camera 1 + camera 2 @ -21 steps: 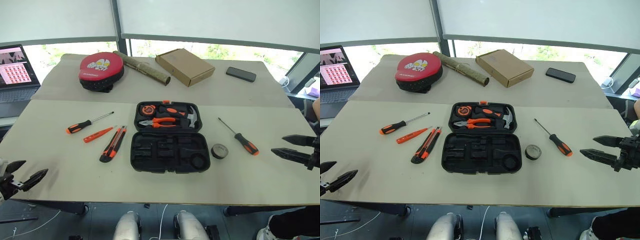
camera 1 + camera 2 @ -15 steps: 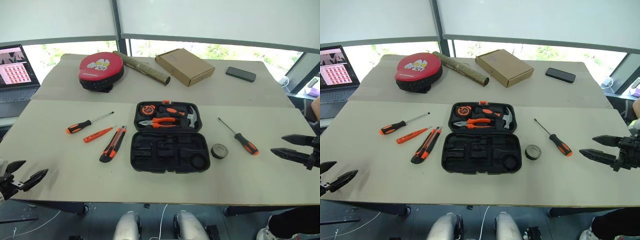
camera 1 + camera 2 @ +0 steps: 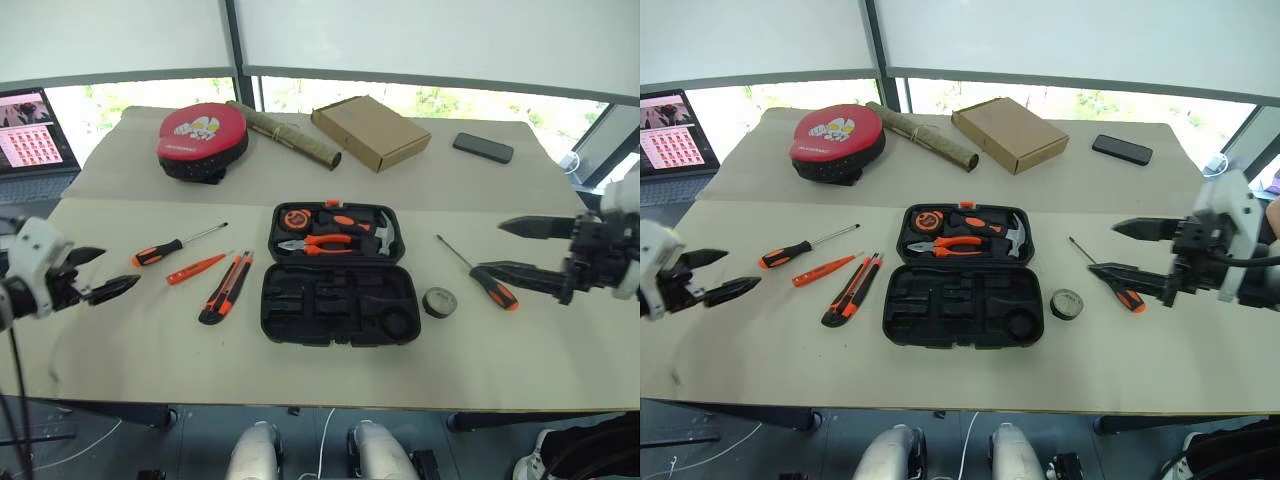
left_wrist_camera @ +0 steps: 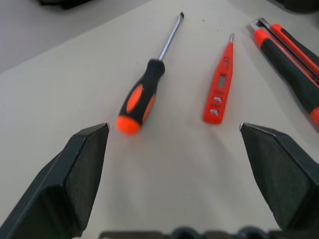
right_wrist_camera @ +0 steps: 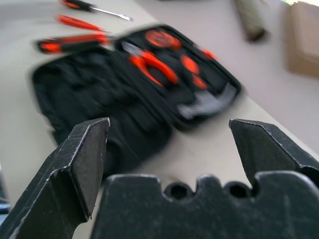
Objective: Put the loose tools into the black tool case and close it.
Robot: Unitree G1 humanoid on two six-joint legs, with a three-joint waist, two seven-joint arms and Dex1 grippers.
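The black tool case (image 3: 290,320) lies open mid-table, with pliers, hammer and tape measure in its far half. Left of it lie an orange-and-black screwdriver (image 3: 160,251), a slim orange voltage tester (image 3: 195,268) and a utility knife (image 3: 226,288). To the case's right sit a tape roll (image 3: 439,301) and a second screwdriver (image 3: 492,287). My left gripper (image 3: 120,267) hangs open just left of the left screwdriver (image 4: 142,94), pointing at it. Above the right screwdriver my right gripper (image 3: 490,247) is open and empty, aimed at the case (image 5: 99,99).
At the back stand a red-topped round pad (image 3: 203,139), a brown roll (image 3: 285,134), a cardboard box (image 3: 370,131) and a phone (image 3: 483,147). A laptop (image 3: 30,140) sits off the far left corner.
Both arms rose from beside the table's front corners and swung inward: the left toward the left screwdriver, the right over the right screwdriver. Both grippers stayed open.
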